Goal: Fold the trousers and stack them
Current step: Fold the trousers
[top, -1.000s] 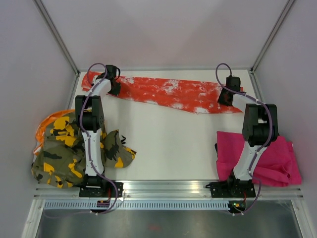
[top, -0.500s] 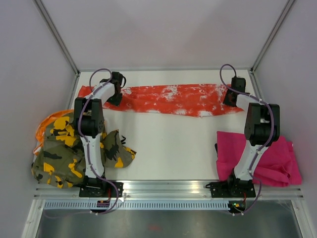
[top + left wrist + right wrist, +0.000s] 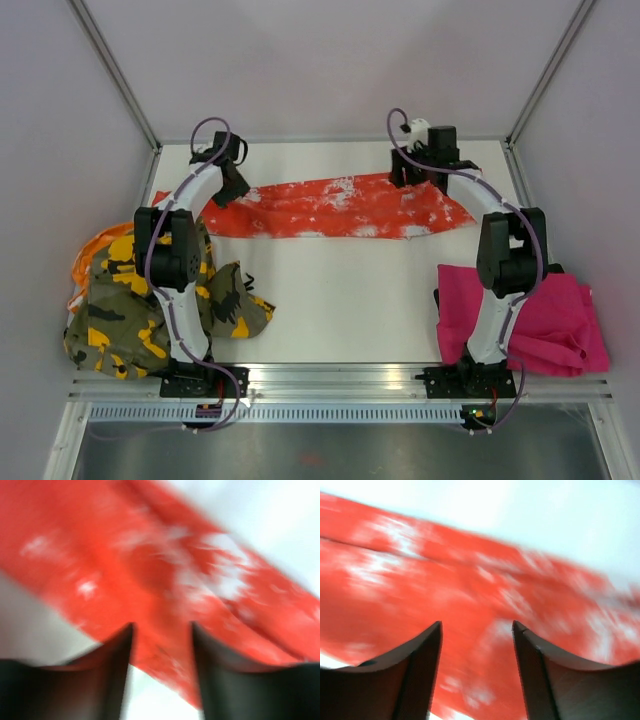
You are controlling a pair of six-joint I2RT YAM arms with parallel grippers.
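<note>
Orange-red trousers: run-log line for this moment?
orange-red trousers: spread flat; left gripper: jaws open, over cloth; right gripper: jaws open, over cloth

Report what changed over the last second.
Both pincers let go of the orange-red trousers: left pincer and right pincer now stand open above the cloth. The right pincer moved left, from the trousers' right end toward their middle. The trousers now lie straighter across the table. The camouflage trousers and pink trousers stayed put.

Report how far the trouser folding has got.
Done: the orange-red trousers lie in a long strip at the far side. In hand: the left tool and right tool hover open over them, gripping nothing. Left: folding them shorter, folding the crumpled camouflage trousers, and stacking with the pink trousers.
</note>
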